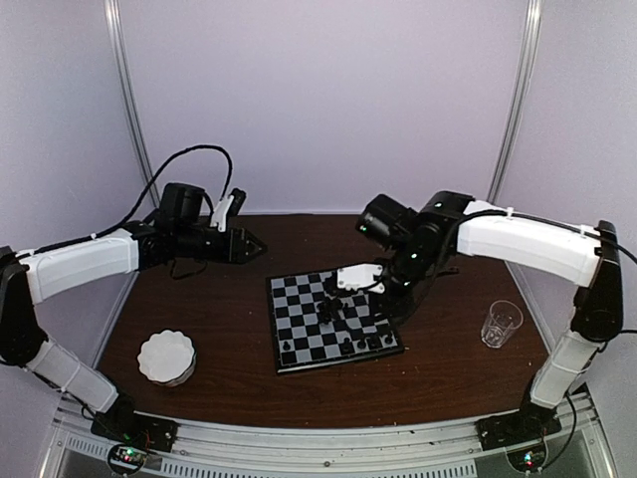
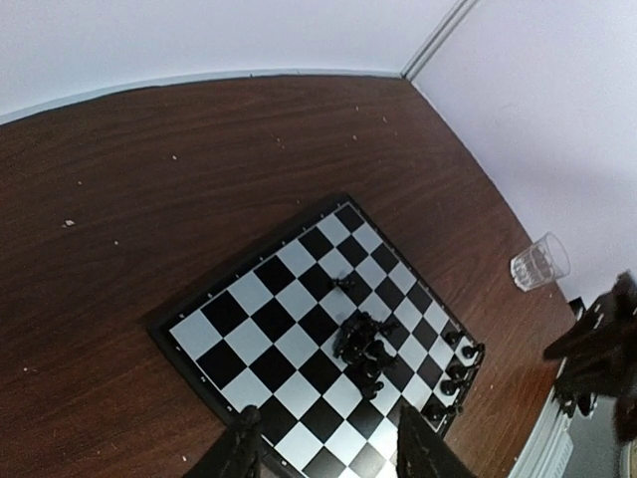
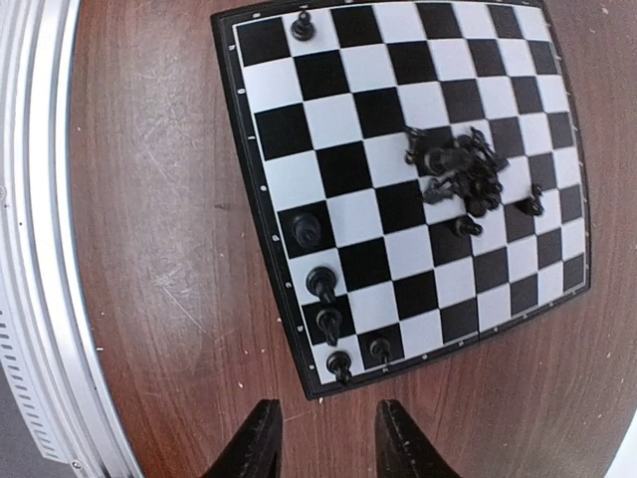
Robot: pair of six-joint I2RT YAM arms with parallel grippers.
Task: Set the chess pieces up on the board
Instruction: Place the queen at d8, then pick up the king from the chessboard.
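Dark wood tabletop (image 1: 229, 299), right hand (image 3: 323, 430) empty and partly open just off the rim of the board (image 3: 343, 119), chess pieces (image 3: 320, 286) standing along that rim at twelve o'clock, more heaped mid-board at one o'clock, left hand (image 2: 333, 443) well apart, open and empty.

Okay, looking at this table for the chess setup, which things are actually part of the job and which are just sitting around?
Part of the job:
- the board
- the chess pieces, most heaped mid-board, a few standing along one edge

Just lying about:
- the clear glass, on the table to the right of the board
- the white scalloped dish, on the table to its left
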